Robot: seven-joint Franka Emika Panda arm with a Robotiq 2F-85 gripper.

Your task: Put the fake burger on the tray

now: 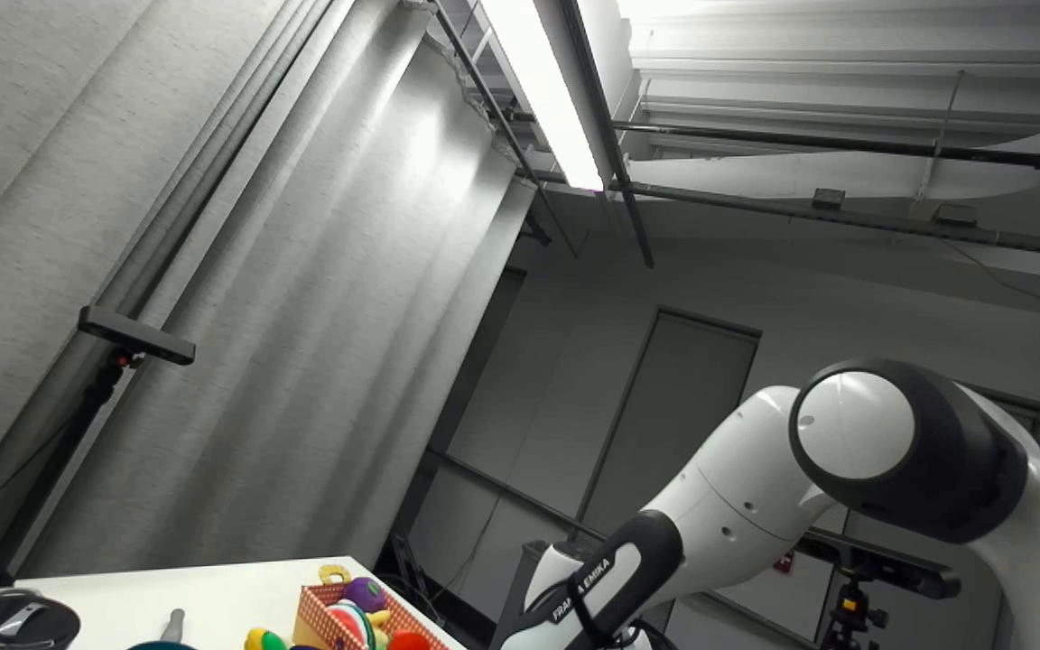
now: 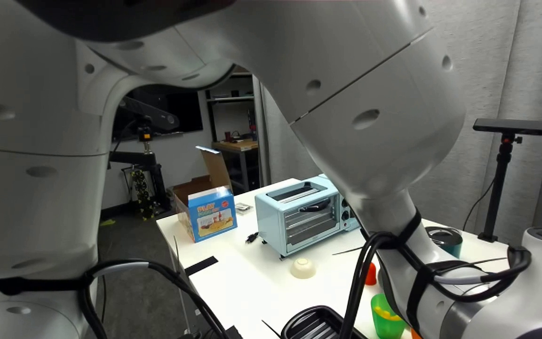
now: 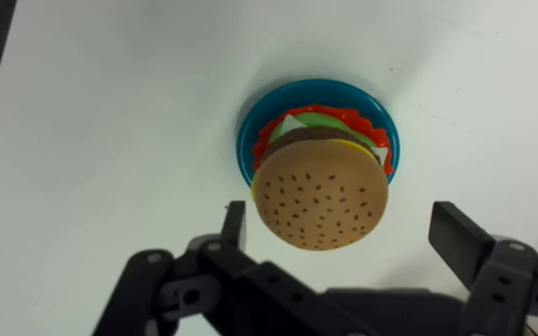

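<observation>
Teal, round and shallow at the middle of the wrist view, a plate (image 3: pixel 315 88) on a smooth white tabletop (image 3: pixel 110 140); on this plate, a round fake burger (image 3: pixel 320 196) with a sesame-dotted tan bun over brown, yellow, green and frilly red layers, reaching past the lower rim in this view; to either side of the bun, dark fingers (image 3: pixel 460 242) of the black two-fingered gripper (image 3: pixel 340 215), spread wide, with white tabletop visible between each finger and the burger; in an exterior view, a black ribbed tray (image 2: pixel 317 325), cut off by the bottom edge and partly behind black cables (image 2: pixel 360 282); near it, a translucent green cup (image 2: pixel 386 327) with yellow pieces (image 2: pixel 388 315) inside; farther back on the tabletop, a cream-coloured bowl (image 2: pixel 303 268), a pale blue toaster oven (image 2: pixel 306 216), and an open cardboard box (image 2: pixel 212 216) with a blue printed side; across the foreground, a bulky white robot arm (image 2: pixel 370 84); in an exterior view, the same arm at the right; at lower left, a black-lidded teal pot (image 1: pixel 14 623), and a basket (image 1: pixel 323 594) lined in red-and-white check, holding colourful toy food (image 1: pixel 364 593); behind, a grey curtain (image 1: pixel 303 271) and a black camera (image 1: pixel 136 336) on a stand (image 1: pixel 68 442).
</observation>
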